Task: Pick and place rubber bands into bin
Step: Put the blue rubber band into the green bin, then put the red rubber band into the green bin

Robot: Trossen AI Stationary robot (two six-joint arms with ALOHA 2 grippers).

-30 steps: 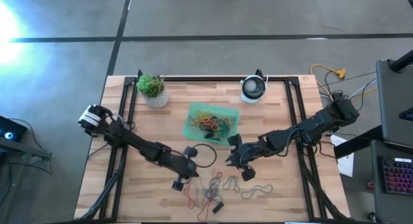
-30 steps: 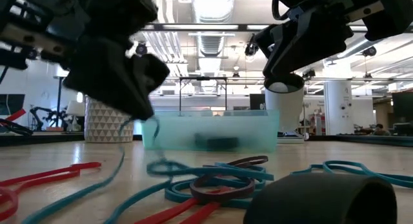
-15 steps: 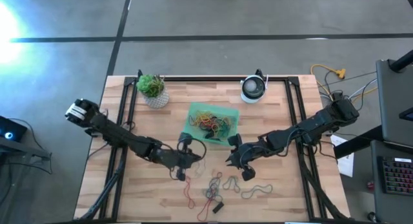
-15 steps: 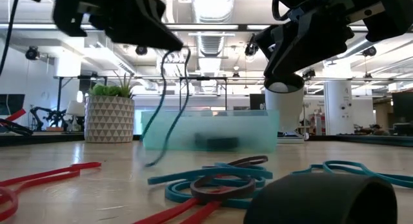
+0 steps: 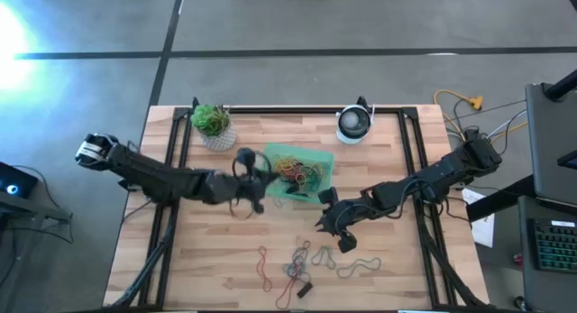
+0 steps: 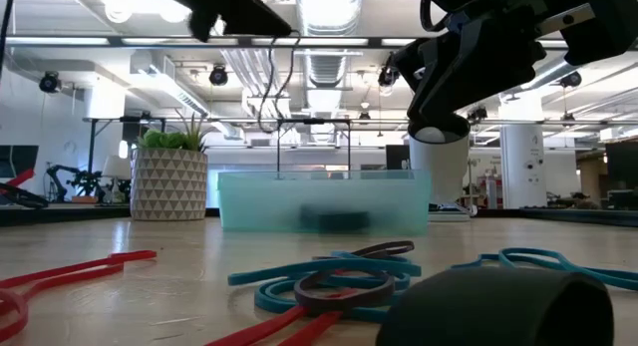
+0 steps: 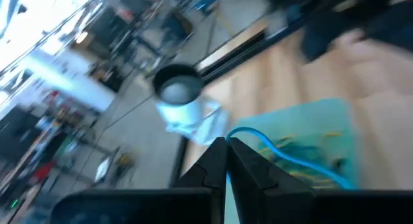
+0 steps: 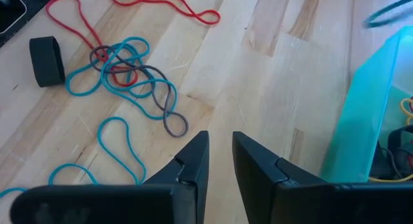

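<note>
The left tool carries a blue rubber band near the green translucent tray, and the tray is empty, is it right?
Not quite: the green translucent tray already holds many rubber bands, as the high view shows. The left tool does carry a blue rubber band near it.

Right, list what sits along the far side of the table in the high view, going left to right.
Potted plant → left gripper, shut on a rubber band → green bin → round white and dark device.
</note>
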